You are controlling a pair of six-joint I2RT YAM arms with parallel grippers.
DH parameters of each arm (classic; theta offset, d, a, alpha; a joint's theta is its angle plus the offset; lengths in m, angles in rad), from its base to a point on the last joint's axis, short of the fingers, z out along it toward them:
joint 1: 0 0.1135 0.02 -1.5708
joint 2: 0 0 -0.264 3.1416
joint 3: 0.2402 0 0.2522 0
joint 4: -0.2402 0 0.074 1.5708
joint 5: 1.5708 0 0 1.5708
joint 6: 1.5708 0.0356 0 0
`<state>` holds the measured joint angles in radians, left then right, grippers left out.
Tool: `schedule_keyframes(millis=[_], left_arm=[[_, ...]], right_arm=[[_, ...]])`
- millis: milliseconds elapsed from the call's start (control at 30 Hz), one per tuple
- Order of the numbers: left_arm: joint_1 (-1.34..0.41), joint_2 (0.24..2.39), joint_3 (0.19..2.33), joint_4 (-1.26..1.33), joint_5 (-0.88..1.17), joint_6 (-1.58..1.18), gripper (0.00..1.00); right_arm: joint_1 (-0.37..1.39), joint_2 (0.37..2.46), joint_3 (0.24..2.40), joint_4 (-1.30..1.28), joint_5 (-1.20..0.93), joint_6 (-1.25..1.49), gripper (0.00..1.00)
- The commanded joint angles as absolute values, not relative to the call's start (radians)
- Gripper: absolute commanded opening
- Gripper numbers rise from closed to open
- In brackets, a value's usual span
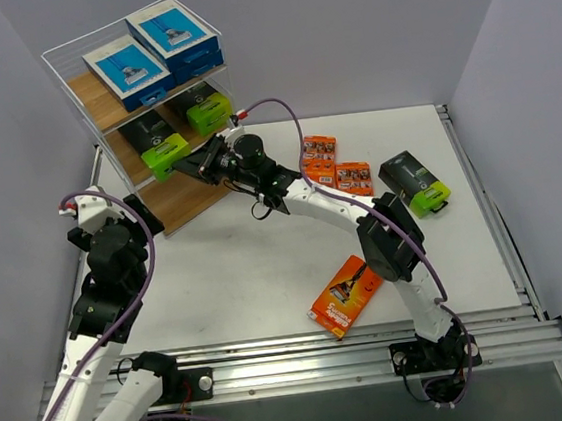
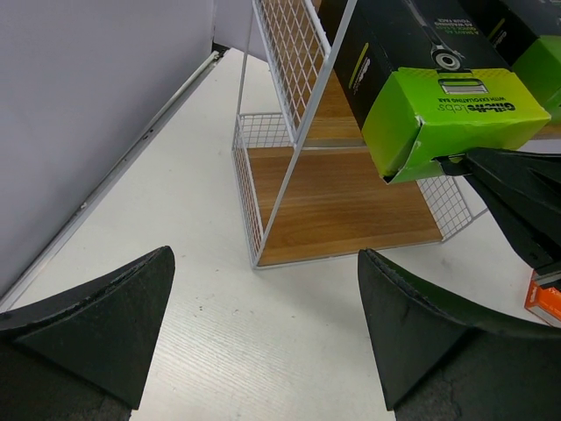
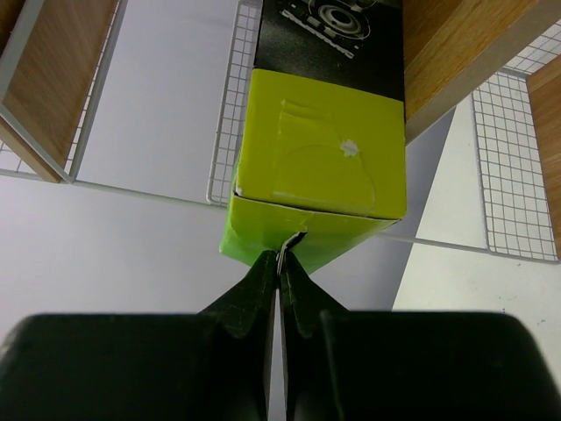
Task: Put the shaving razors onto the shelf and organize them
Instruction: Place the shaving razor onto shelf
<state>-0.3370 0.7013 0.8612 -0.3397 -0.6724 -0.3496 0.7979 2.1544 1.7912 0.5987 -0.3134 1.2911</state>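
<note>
Left jaws released, spread wide over white tabletop (image 2: 263, 351). Black rectangular razor pack with lime-green end (image 1: 159, 148) lies on middle board of wooden, white-wire shelf (image 1: 187, 195), overhanging. Right jaws clenched, tips touching lime end.

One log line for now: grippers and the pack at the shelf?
right gripper: shut, tips against lime end of black-and-lime razor pack | pack: on shelf middle tier, overhanging | left gripper: open, empty

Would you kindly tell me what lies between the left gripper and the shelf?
Nothing but bare table lies between the left gripper and the shelf, as the left wrist view shows.
</note>
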Motion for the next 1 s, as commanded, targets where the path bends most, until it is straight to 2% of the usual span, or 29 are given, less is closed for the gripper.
schedule_keyframes(millis=[0,967], left_arm=[[-0.347,0.690,0.868,-0.316,-0.712,-0.311,0.94],[-0.388,0.698,0.857,-0.311,-0.732,-0.293,0.94]], right_arm=[[0.784,2.135,1.776,0.725,-0.262,1.319,0.00],[0.827,2.043,1.529,0.994,0.172,1.324,0.00]])
